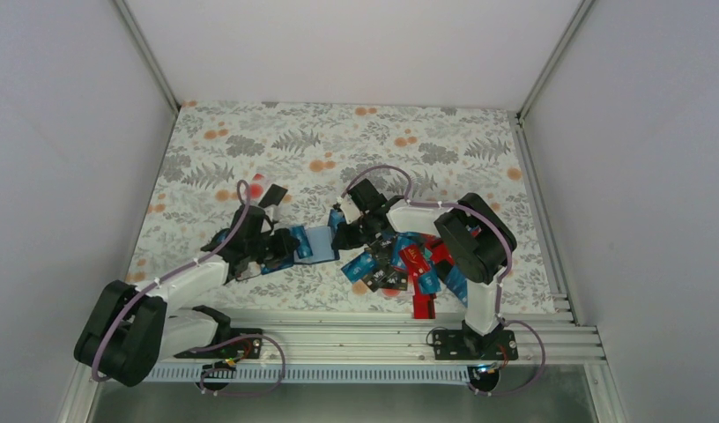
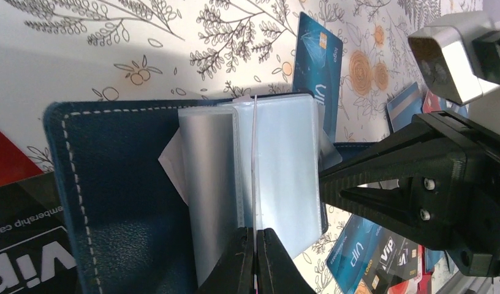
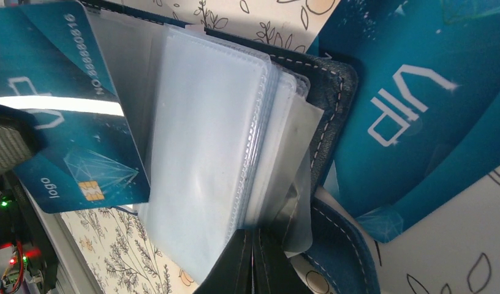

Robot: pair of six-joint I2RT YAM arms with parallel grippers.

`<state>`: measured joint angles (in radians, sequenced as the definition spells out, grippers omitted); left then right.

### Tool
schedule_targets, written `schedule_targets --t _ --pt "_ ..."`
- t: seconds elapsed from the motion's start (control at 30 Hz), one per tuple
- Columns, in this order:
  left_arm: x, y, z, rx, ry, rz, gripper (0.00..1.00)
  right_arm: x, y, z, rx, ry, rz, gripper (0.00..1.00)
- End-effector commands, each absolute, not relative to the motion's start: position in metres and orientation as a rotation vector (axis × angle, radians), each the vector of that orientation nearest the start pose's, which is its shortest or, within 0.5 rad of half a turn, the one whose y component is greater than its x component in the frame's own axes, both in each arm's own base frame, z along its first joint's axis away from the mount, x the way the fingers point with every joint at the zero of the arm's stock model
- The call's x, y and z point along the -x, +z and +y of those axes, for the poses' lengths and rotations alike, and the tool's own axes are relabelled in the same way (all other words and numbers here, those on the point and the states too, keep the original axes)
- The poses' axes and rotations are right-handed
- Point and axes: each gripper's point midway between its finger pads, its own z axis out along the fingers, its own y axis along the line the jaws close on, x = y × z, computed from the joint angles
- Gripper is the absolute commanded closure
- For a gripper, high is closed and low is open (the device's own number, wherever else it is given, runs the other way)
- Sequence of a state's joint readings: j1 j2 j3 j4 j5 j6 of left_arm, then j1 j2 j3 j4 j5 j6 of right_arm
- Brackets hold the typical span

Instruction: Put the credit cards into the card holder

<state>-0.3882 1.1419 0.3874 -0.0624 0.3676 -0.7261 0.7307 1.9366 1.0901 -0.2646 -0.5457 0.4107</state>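
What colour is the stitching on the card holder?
White, on the navy card holder; left wrist view.

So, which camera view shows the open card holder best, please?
The left wrist view: the card holder lies open, navy cover, stitching and clear sleeves plain. The right wrist view crops it to sleeves and one edge; the top view shows a small blue patch.

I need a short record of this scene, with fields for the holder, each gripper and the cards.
holder: card holder lies open, its clear sleeves fanned out
left: left gripper shut on a teal card
right: right gripper shut on the sleeves
nearest card: teal card at the sleeves; cannot tell whether it is inserted
other cards: loose cards piled by the right arm
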Motion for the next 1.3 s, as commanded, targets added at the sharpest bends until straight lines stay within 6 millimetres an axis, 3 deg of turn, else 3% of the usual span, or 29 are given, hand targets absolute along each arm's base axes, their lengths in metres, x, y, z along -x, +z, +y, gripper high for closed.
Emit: schedule_targets --t 0.0,0.43,0.87,1.27 --pt "-0.243 0.054 -0.173 0.252 -0.998 2.525 0.98 -0.244 -0.012 0.331 0.617 0.922 2.895 0.96" --pt "-0.233 0.045 -0.170 0.353 -1.016 2.568 0.98 -0.244 -0.011 0.331 0.616 0.925 2.893 0.96" --pt "-0.220 0.019 -0.160 0.548 -0.989 2.632 0.98 -0.242 -0.012 0.330 0.621 0.926 2.896 0.96" --pt "-0.227 0.023 -0.175 0.456 -1.095 2.615 0.98 -0.240 -0.014 0.329 0.632 0.925 2.901 0.96"
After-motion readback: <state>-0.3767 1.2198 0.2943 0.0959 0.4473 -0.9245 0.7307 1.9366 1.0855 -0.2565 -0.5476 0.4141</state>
